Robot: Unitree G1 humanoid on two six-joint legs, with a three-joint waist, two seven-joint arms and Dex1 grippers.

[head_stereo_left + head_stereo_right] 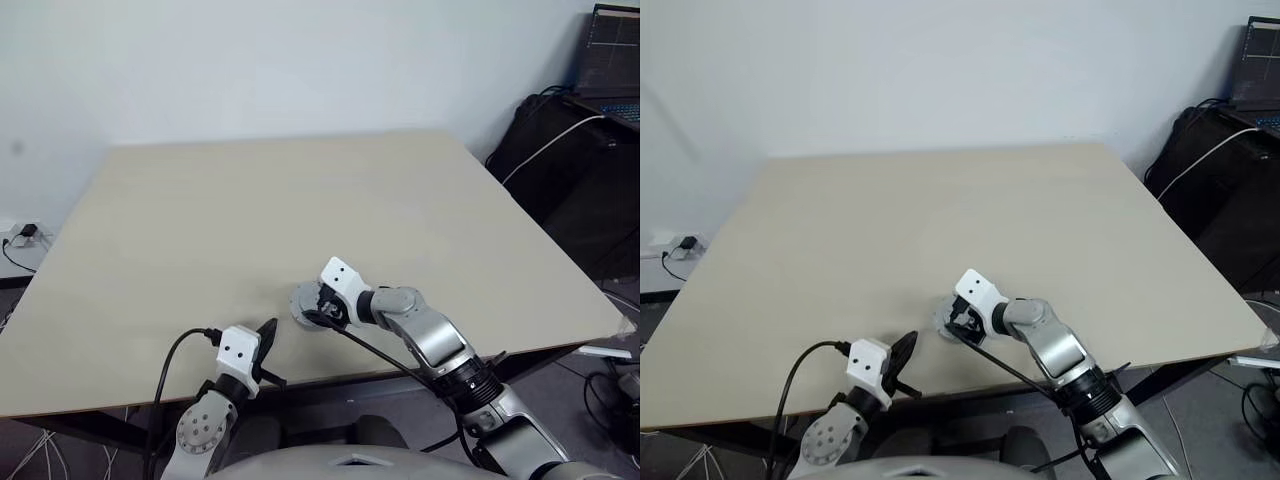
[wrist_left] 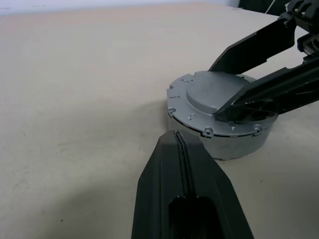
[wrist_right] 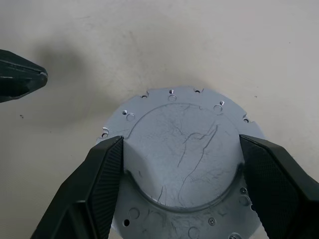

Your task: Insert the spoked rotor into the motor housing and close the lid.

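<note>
So the grey lidded motor housing [image 3: 185,164] is straddled by the right gripper [image 3: 182,191], fingers spread on either side of its raised centre (not visibly pinched). Just beside it, the left gripper [image 2: 180,144] is pressed shut.

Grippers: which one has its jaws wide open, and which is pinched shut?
The right gripper is open, its jaws on either side of the grey round motor housing. The left gripper is pinched shut, empty, just beside it.
</note>
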